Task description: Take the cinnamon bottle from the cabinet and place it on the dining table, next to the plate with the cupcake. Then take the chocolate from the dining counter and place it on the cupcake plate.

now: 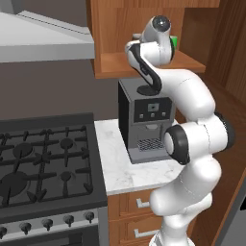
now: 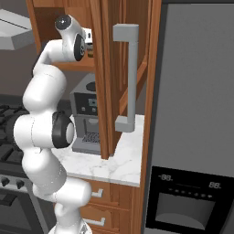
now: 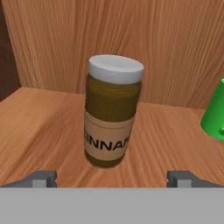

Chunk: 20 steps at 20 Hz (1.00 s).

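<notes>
The cinnamon bottle stands upright on the cabinet's wooden shelf floor; it is a brown jar with a pale grey cap and a light label band. My gripper is open, and its two dark fingertips are spread wide on either side of the jar, just short of it. In the left base view my arm reaches up into the cabinet, and its wrist hides the jar.
A bright green can stands on the shelf right of the jar, also visible behind my wrist. Below the shelf is a coffee machine on a small marble worktop, with a stove to the left. The open cabinet door hangs to the right.
</notes>
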Tool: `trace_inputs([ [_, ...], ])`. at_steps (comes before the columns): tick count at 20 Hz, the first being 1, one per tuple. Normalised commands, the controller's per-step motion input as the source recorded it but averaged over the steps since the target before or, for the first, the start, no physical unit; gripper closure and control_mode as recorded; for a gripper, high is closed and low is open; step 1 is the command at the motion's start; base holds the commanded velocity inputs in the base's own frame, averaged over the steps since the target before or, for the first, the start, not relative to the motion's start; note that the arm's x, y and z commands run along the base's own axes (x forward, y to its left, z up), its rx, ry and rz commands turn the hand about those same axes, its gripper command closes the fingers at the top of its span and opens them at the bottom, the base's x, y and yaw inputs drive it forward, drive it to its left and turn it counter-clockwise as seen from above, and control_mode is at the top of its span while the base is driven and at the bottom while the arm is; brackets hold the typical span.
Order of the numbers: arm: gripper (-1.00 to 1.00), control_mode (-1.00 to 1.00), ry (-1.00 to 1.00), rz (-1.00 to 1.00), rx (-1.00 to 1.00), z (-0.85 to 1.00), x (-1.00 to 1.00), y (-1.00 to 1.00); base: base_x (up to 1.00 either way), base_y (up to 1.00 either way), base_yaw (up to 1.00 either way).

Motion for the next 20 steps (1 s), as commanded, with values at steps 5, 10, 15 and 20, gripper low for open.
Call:
trace_inputs([
  [5, -1.00, -1.00, -0.06, 0.00, 0.00, 0.00, 0.35, 0.00, 0.00, 0.00, 0.00],
  [10, -1.00, -1.00, -0.03, 0.00, 0.00, 0.00, 0.32, 0.00, 0.00, 0.00, 0.00],
  [15, -1.00, -1.00, -0.02, 0.00, 0.00, 0.00, 0.29, 0.00, 0.00, 0.00, 0.00],
  [20, 1.00, -1.00, 0.00, 0.00, 0.00, -0.02, 0.29, 0.01, 0.00, 0.00, 0.00],
])
